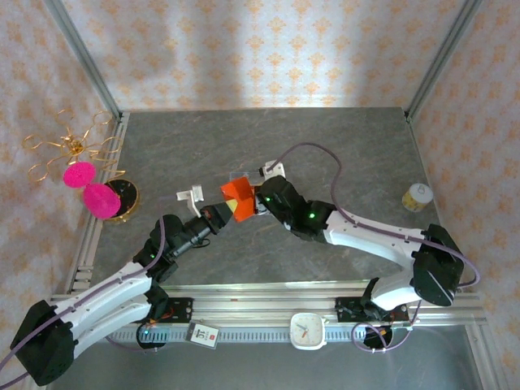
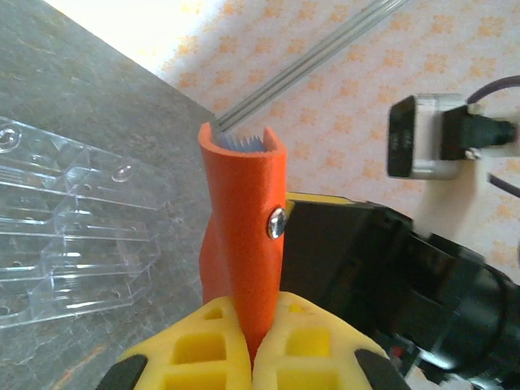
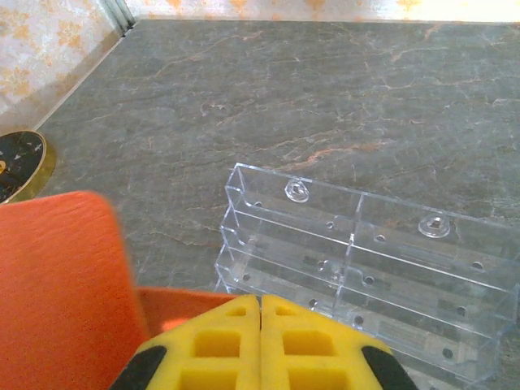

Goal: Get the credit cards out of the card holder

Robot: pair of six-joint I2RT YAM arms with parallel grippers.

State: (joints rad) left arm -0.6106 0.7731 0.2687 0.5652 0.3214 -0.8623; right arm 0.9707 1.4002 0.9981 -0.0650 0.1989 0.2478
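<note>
The left gripper (image 2: 252, 351) clamps its yellow pads (image 2: 195, 349) on the lower edge of the orange wallet (image 2: 244, 236) and holds it upright over the middle of the tabletop (image 3: 309, 89). The wallet hangs clear of the surface. A silver snap stud (image 2: 276, 222) faces the left wrist camera, and a strip of grey-blue lining (image 2: 242, 142) peeks from the fold at the top.

The right gripper (image 3: 260, 337) meets it from the other side, its pads pressed flat together just beside an orange flap of the wallet. It is not clear whether they pinch a thin edge of that flap or nothing at all.

A clear plastic tray (image 3: 366, 268) lies flat on the tabletop just beyond the wallet, toward the far edge, its compartments bare. Pink ornaments (image 1: 81, 175) stand by the left edge and a small yellow tub (image 1: 417, 197) sits near the right edge, both well apart from the work.

The credit cards appear to remain tucked inside the folded wallet, hidden from the cameras. On that reading the task is barely begun. The wallet is picked up and braced between the two arms, but it has yet to be spread open, and both cards are left to draw out and set down.
</note>
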